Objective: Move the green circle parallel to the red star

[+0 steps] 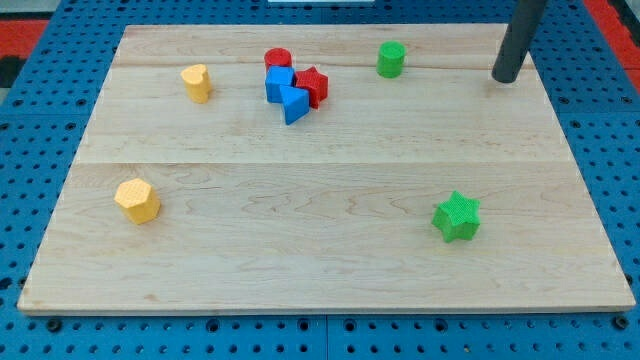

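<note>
One green circle (pixel 391 59) stands near the worktop's (pixel 300 250) top edge, right of a tight cluster — one red star (pixel 313 85), one red cylinder (pixel 277 59), two blue blocks (pixel 285 93). My tip (pixel 505 78) — a bare rod holding nothing — is moving well right of the circle. Also one green star (pixel 457 216) and two yellow blocks (pixel 137 200); the blue shapes are hard to make out.

Eight blocks sat on the wooden board (pixel 330 240). Two were red, two blue, two green and two yellow. There was one dark rod.
</note>
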You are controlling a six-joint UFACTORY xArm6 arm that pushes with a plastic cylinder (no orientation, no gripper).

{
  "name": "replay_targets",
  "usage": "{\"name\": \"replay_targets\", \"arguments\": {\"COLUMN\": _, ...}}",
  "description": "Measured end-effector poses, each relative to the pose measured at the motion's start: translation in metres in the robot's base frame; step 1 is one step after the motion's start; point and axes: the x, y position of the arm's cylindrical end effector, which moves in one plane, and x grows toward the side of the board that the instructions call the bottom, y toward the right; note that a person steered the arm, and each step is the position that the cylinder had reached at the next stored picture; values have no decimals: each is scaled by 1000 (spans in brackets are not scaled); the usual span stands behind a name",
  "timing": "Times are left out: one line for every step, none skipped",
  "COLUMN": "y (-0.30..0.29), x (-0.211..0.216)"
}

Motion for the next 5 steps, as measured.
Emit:
{"name": "replay_targets", "arguments": {"y": 0, "x": -60}}
{"name": "replay_targets", "arguments": {"y": -15, "x": -90}}
{"name": "replay_targets", "arguments": {"y": -74, "x": -102}}
{"name": "replay_targets", "arguments": {"y": -100, "x": -86}}
{"name": "replay_targets", "arguments": {"y": -110, "x": -50}}
